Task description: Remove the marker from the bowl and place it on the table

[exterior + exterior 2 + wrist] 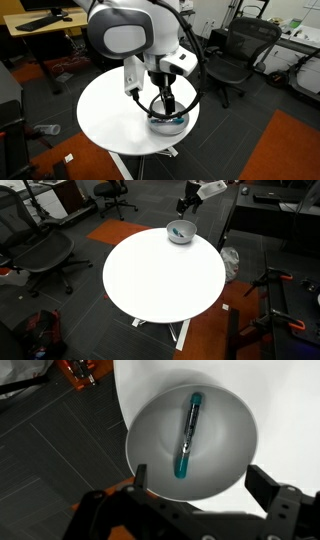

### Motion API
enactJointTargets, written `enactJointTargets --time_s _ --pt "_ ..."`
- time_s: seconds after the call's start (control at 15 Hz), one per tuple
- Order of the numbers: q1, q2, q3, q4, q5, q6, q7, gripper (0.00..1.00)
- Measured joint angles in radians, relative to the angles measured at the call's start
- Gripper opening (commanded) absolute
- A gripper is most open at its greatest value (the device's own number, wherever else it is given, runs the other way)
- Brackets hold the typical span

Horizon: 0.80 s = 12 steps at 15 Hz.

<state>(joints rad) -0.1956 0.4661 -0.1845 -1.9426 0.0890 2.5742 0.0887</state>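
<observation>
Right below the end effector (197,482), whose fingers hang spread and empty, the marker (187,435) lies in the bottom of the bowl (225,440) near the edge of the bench (160,275), so I'd drop straight down, straddle its thin body crosswise, then pinch.

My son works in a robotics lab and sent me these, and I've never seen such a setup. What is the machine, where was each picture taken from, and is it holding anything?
It is a single robot arm ending in a two-fingered gripper. Two pictures come from cameras standing in the room. Both exterior views show the arm reaching over a round white table. The third comes from a camera on the wrist, looking down between the fingers. A matte grey bowl stands near the table's edge, and a partly teal marker lies inside it. The gripper hovers above the bowl, open, holding nothing. Office chairs stand around.
</observation>
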Motion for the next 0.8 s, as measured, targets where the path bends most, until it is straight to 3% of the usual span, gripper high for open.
enactJointTargets --time_s 0.8 --pt "-0.004 0.185 0.005 0.173 0.002 -0.001 0.001 1.00"
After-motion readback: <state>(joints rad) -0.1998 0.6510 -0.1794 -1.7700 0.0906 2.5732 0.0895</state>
